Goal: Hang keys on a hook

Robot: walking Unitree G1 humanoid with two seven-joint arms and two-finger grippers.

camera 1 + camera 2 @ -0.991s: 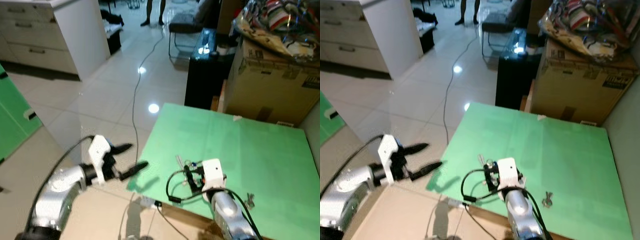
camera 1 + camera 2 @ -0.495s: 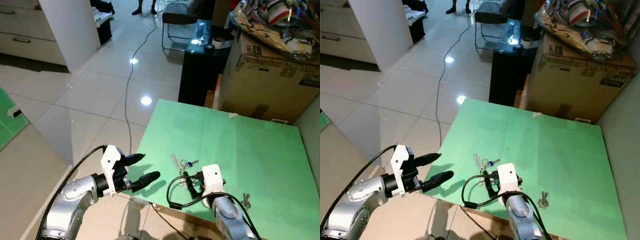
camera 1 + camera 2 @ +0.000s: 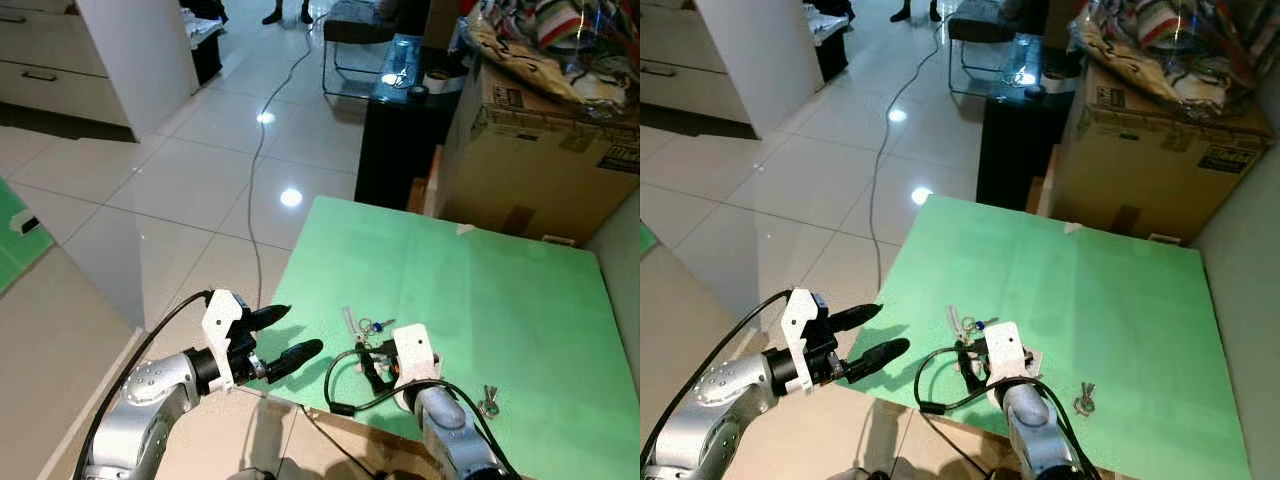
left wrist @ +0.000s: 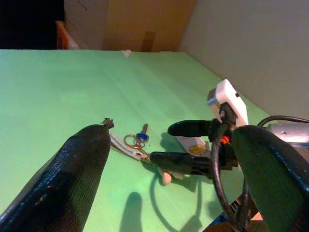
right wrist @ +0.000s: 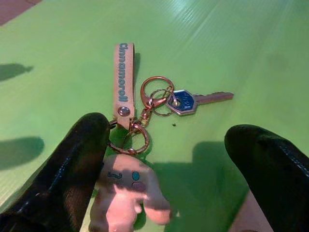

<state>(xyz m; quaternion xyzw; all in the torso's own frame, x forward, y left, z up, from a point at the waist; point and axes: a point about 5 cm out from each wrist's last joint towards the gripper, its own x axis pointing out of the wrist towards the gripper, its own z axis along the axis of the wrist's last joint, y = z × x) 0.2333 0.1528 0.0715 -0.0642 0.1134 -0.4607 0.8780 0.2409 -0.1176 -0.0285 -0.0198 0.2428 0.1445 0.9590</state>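
Nearest the robot, the right gripper [image 5: 159,159] hangs low over the near edge of the green table [image 3: 520,300], its fingers [image 5: 72,169] spread apart and grasping nothing, the bunch of keys [image 5: 145,108] lying flat just ahead of them. The bunch has a pink charm [image 5: 126,193] between the fingertips, a tan strap [image 5: 120,77] at about eleven o'clock and a blue-headed key [image 5: 193,100] toward two o'clock. A good grasp would likely close across the ring and strap, not the soft charm, pressing down to the table first. At nine o'clock the left gripper [image 3: 275,340] hovers off the table's corner, fingers parted and empty. A second small key [image 3: 488,402] lies at three o'clock. Farther off stand a cardboard box [image 3: 540,150] and a black cabinet [image 3: 395,130].
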